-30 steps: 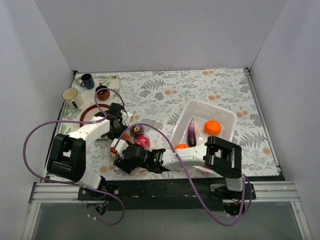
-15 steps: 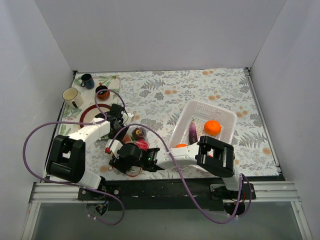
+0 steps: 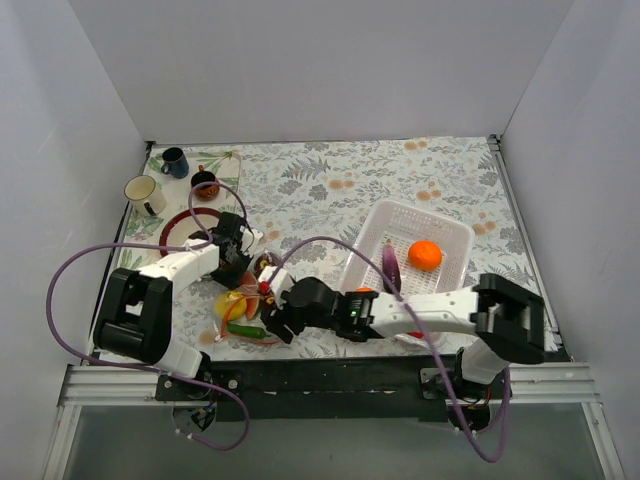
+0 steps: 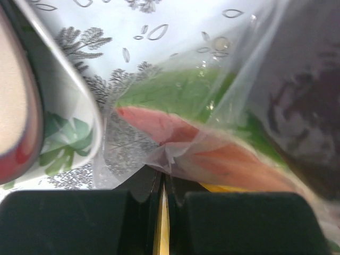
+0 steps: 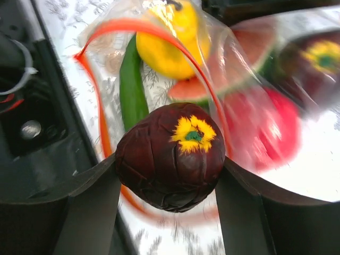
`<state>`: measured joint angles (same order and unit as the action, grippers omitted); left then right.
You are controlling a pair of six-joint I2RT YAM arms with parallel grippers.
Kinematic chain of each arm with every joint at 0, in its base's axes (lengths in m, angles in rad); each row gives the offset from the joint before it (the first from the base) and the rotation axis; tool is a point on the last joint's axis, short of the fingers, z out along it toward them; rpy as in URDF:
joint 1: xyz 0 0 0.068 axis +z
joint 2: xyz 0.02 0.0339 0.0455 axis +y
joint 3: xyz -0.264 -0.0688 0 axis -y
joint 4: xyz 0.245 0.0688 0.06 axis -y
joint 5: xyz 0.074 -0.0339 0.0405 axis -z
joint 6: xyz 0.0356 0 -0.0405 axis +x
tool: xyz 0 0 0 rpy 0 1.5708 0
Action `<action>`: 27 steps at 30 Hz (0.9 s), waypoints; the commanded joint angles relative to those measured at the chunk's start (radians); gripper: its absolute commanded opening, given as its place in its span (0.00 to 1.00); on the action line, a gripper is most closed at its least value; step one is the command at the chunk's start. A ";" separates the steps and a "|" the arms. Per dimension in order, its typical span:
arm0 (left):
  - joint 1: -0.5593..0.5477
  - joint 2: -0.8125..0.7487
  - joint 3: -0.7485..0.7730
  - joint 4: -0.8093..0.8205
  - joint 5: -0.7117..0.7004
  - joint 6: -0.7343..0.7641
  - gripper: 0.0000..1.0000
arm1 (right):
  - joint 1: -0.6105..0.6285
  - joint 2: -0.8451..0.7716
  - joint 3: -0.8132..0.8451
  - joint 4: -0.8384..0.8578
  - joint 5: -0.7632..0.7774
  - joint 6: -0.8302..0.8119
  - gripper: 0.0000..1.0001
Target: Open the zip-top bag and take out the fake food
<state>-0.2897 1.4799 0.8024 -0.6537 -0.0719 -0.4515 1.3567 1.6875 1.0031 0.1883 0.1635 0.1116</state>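
The zip-top bag (image 3: 243,312) lies at the table's near left with its orange-red zip strip (image 5: 101,127) spread open. My left gripper (image 3: 238,264) is shut on the bag's far plastic edge (image 4: 159,159). My right gripper (image 3: 275,312) is shut on a dark plum (image 5: 164,143), held just outside the bag's mouth. Inside the bag are a yellow lemon (image 5: 170,45), a green piece (image 5: 130,87), red round pieces (image 5: 271,133) and another dark plum (image 5: 313,64). An orange ball (image 3: 425,255) and a purple eggplant (image 3: 388,266) lie in the white basket (image 3: 455,232).
A red-rimmed plate (image 3: 178,226) lies just left of my left gripper, and it also shows in the left wrist view (image 4: 18,133). Three small mugs (image 3: 143,192) stand at the far left corner. The basket stands to the right of the bag.
My right gripper has drawn back to the right, out of the bag's mouth, with the dark plum in it. The bag's yellow and green pieces now show. My left gripper has stayed put.
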 commanded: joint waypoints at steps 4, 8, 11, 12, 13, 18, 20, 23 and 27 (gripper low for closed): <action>0.020 0.019 0.089 -0.010 -0.059 0.008 0.00 | -0.002 -0.418 -0.210 -0.015 0.236 0.074 0.11; 0.020 0.011 0.153 -0.089 0.010 -0.019 0.00 | -0.022 -0.589 -0.259 -0.122 0.584 0.137 0.01; 0.020 0.003 0.198 -0.141 0.053 -0.044 0.00 | -0.086 -0.591 -0.226 -0.329 0.764 0.247 0.01; 0.018 0.002 0.207 -0.152 0.070 -0.055 0.00 | -0.102 -0.580 -0.210 -0.451 0.798 0.328 0.01; 0.020 -0.001 0.216 -0.162 0.095 -0.061 0.00 | -0.126 -0.566 -0.192 -0.520 0.858 0.368 0.01; 0.020 -0.016 0.302 -0.257 0.193 -0.084 0.00 | -0.218 -0.421 -0.066 -0.927 0.964 0.693 0.13; 0.020 -0.026 0.334 -0.302 0.211 -0.092 0.00 | -0.234 -0.356 -0.040 -1.021 0.962 0.741 0.66; 0.018 -0.035 0.418 -0.372 0.254 -0.093 0.00 | -0.238 -0.313 -0.006 -1.032 0.936 0.734 0.99; 0.018 -0.058 0.500 -0.429 0.274 -0.096 0.00 | -0.240 -0.311 0.026 -1.015 0.930 0.717 0.98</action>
<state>-0.2768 1.4963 1.2236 -0.9924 0.1413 -0.5339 1.1183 1.3872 0.9585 -0.7662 1.0397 0.7662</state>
